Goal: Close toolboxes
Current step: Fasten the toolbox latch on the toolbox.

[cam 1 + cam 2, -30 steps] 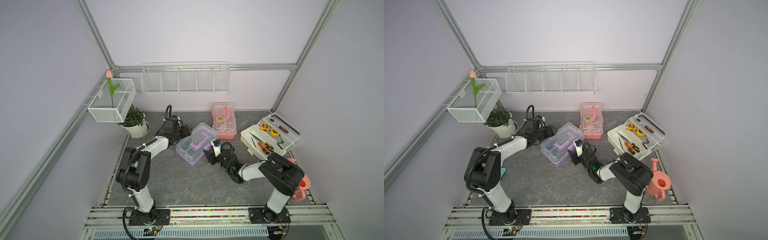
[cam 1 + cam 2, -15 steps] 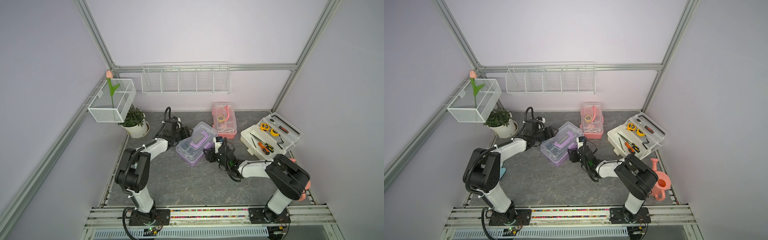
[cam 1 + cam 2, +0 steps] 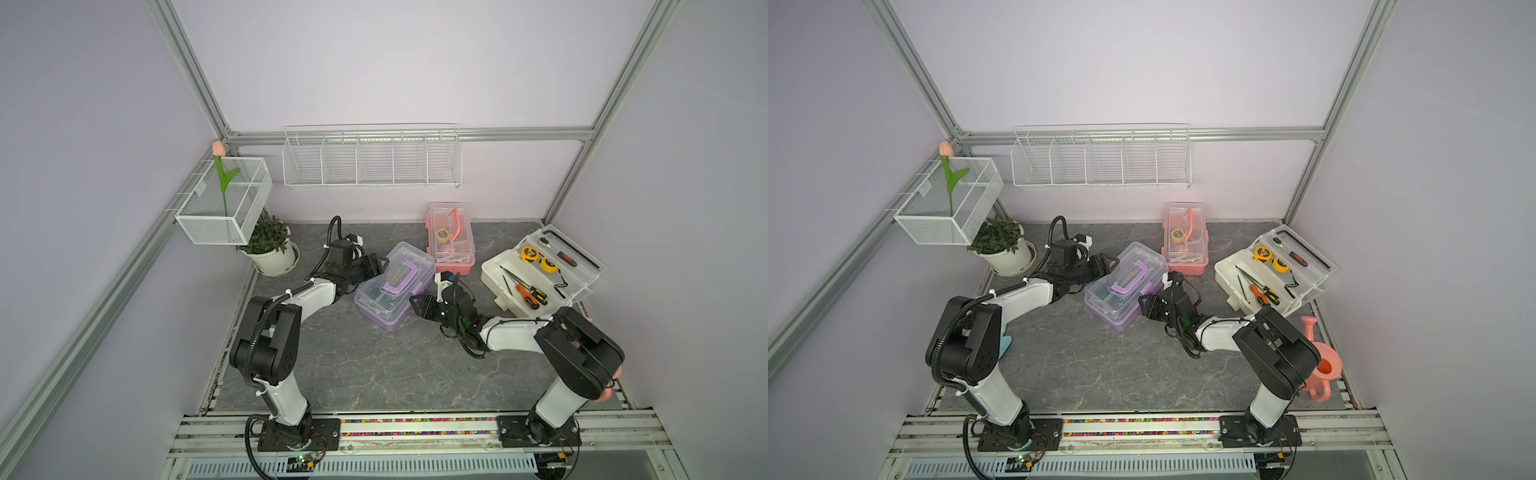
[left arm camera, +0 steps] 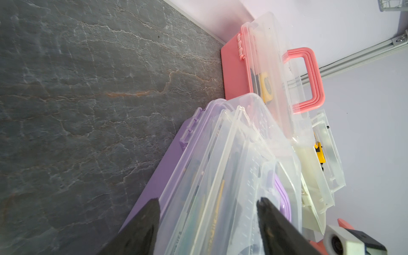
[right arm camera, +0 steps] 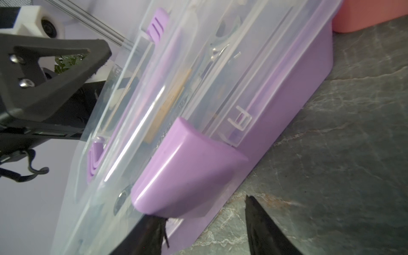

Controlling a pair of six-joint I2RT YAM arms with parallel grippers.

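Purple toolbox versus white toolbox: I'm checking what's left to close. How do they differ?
The purple toolbox has its clear lid down over the base; the white toolbox stands open, tools showing. The purple toolbox is smaller than the white toolbox. Both have clear lids.

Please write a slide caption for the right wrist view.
Right gripper, jaws open, one fingertip against the protruding latch of the purple toolbox.

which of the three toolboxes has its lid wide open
The large white toolbox: its clear lid lies folded back, tools exposed. The pink toolbox and purple toolbox have lids lowered over their bases.
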